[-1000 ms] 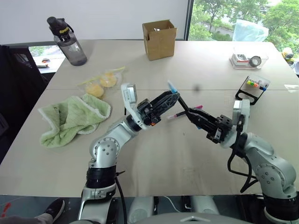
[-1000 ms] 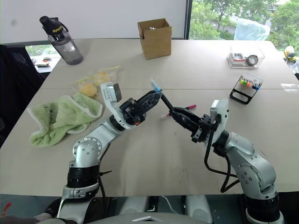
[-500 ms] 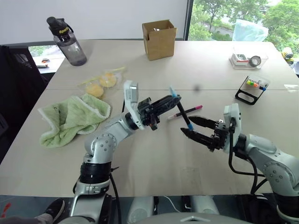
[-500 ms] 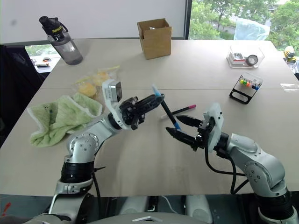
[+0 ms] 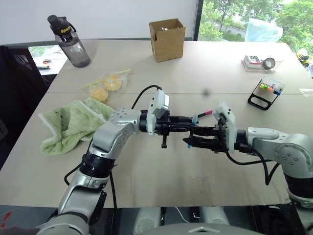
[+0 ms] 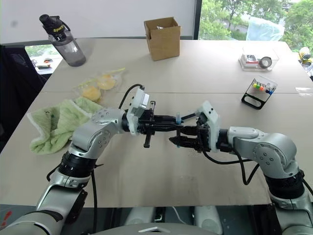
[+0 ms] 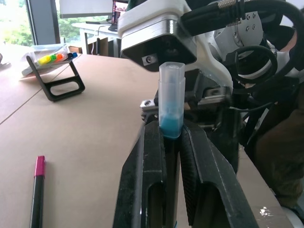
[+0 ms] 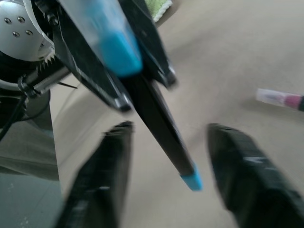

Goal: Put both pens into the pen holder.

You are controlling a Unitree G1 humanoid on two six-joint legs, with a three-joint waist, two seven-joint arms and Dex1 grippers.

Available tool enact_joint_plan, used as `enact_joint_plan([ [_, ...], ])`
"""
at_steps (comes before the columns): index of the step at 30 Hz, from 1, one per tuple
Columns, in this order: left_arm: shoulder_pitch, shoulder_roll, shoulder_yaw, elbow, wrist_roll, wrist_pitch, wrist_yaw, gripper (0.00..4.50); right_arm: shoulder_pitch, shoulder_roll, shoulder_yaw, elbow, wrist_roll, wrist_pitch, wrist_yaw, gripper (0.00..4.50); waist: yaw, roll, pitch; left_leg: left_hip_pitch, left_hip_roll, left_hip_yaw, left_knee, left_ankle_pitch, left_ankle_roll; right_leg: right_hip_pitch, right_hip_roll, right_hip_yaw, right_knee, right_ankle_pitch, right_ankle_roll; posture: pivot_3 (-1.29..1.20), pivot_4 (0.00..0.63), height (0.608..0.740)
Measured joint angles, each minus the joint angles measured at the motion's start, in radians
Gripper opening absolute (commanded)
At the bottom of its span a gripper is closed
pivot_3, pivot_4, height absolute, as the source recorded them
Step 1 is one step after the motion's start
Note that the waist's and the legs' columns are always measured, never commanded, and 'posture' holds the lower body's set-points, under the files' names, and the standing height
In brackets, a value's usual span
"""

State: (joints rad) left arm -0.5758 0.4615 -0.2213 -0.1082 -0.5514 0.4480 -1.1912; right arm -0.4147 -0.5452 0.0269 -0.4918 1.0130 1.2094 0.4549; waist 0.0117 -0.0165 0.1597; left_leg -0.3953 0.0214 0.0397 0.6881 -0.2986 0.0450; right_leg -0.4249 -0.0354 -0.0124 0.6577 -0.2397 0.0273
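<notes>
Left hand (image 7: pixel 173 156) pinches the blue pen (image 7: pixel 171 102) mid-air, held out level so the spread right hand (image 8: pixel 166 175) can take it; pink pen (image 7: pixel 37 190) lies on tabletop (image 5: pixel 195 68), holder (image 5: pixel 266 90) far right.

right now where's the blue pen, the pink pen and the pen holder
blue pen (image 7: pixel 171 105), left wrist view, on its cap
pink pen (image 7: pixel 37 187), left wrist view, on its barrel
pen holder (image 5: pixel 264 93), left eye view, on its clear box
</notes>
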Motion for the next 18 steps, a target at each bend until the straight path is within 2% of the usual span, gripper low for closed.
enact_joint_plan([
  [1, 0.0, 0.0, -0.002, 0.002, 0.002, -0.001, -0.005, 0.0, -0.001, 0.003, -0.001, 0.0, 0.003, 0.007, -0.008, 1.01, 0.0, 0.0, 0.0, -0.001, 0.0, 0.0, 0.0, 0.0, 0.0, -0.001, 0.0, 0.0, 0.0, 0.0, 0.0, 0.0, 0.15, 0.736],
  [3, 0.001, -0.007, -0.001, 0.012, 0.001, 0.001, -0.002, 0.0, -0.004, 0.015, 0.0, -0.013, 0.011, 0.017, -0.021, 0.27, 0.0, 0.0, 0.0, -0.002, 0.0, 0.0, 0.0, 0.0, 0.0, -0.002, 0.0, 0.0, 0.001, 0.0, 0.0, 0.0, 0.15, 0.736],
  [8, 0.02, -0.02, 0.01, 0.013, -0.004, 0.004, 0.009, 0.0, -0.006, 0.021, -0.001, -0.021, 0.02, 0.031, -0.047, 0.13, 0.0, 0.0, 0.0, -0.003, 0.0, -0.001, 0.0, 0.0, 0.0, -0.002, 0.0, -0.001, 0.001, 0.0, 0.0, 0.0, 0.15, 0.736],
  [10, 0.02, -0.025, 0.018, 0.011, -0.019, 0.014, 0.017, 0.95, -0.006, 0.012, 0.006, -0.042, 0.0, 0.013, -0.04, 0.13, 0.0, 0.0, 0.0, -0.002, 0.0, -0.001, 0.0, 0.0, 0.0, -0.002, 0.0, -0.001, 0.002, 0.0, 0.0, 0.0, 0.15, 0.736],
  [12, 0.021, -0.027, 0.023, 0.007, -0.019, 0.022, 0.026, 1.64, -0.006, 0.003, 0.011, -0.055, -0.04, -0.045, -0.018, 0.13, 0.0, 0.0, 0.0, -0.002, 0.0, -0.001, 0.0, 0.0, 0.0, -0.002, 0.0, -0.001, 0.002, 0.0, 0.0, 0.0, 0.15, 0.736],
  [15, 0.024, -0.045, 0.044, 0.005, -0.009, 0.016, 0.077, 3.14, -0.001, -0.059, 0.012, -0.059, -0.145, -0.151, 0.011, 0.13, 0.001, 0.0, 0.0, -0.003, -0.001, -0.001, 0.001, 0.0, 0.0, -0.002, 0.0, -0.001, 0.002, 0.0, 0.0, 0.0, 0.15, 0.736],
  [16, 0.034, -0.044, 0.074, -0.003, -0.021, 0.024, 0.099, 3.81, 0.01, -0.097, 0.008, -0.057, -0.203, -0.197, 0.017, 0.13, 0.0, 0.0, 0.0, -0.003, -0.001, -0.001, 0.001, 0.0, 0.0, -0.002, 0.0, -0.001, 0.002, 0.0, 0.0, 0.0, 0.15, 0.736],
  [18, 0.048, -0.04, 0.112, -0.02, -0.045, 0.04, 0.12, 3.81, 0.024, -0.126, -0.001, -0.048, -0.262, -0.247, 0.022, 0.13, 0.0, 0.0, 0.0, -0.003, 0.0, -0.001, 0.001, 0.001, -0.001, -0.003, 0.0, -0.001, 0.002, 0.0, 0.0, 0.0, 0.15, 0.736],
])
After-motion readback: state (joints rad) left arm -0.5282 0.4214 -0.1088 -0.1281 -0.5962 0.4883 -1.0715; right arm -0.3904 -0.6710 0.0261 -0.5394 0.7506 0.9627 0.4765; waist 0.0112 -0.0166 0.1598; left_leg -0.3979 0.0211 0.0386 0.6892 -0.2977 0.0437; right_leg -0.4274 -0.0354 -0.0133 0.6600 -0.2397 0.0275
